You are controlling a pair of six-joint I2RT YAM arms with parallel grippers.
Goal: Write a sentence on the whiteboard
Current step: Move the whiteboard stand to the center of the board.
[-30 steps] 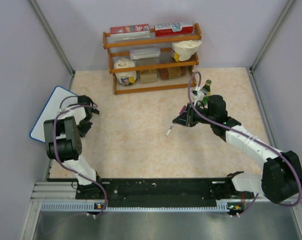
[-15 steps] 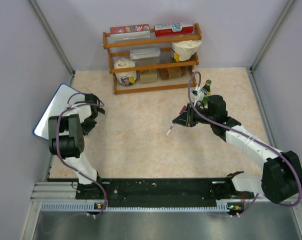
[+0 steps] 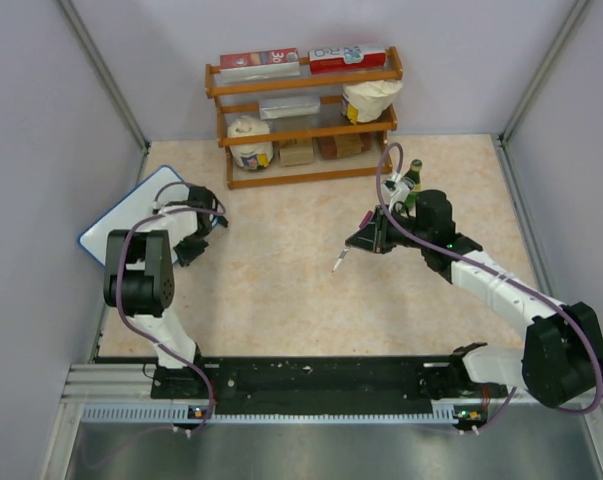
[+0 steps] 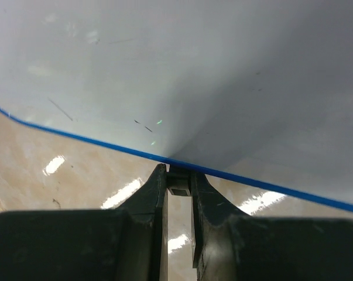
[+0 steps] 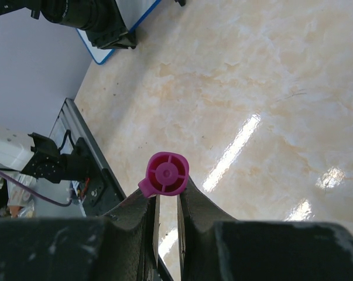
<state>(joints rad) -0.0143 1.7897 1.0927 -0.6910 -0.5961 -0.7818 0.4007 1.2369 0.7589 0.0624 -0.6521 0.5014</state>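
**A:** Where's the board?

**B:** At the far left of the table, close to the left wall. Its right edge is at the left gripper. It looks tipped up rather than lying flat, though I can't tell how far.

**A:** And the grip?

**B:** In the wrist view the jaws stand narrow, pinched on a small black piece at the edge of the thin blue frame, with the white face spreading away beyond them.

**A:** Will it behave?

**B:** I'd judge it light and stiff, a thin one-piece panel that should follow the pinch. But the face is glossy and slick, and an edge hold leaves a long lever, so it could swing or slip. The frame is the place to take it, near mid-side, never the writing face. Once it's down it probably needs pinning, or writing pressure may skate it across the smooth table.

**A:** The other arm?

**B:** The right gripper is mid-table, well apart from the board. Its jaws are clamped on a marker, with the magenta end toward the wrist camera and the tip hanging above the table.
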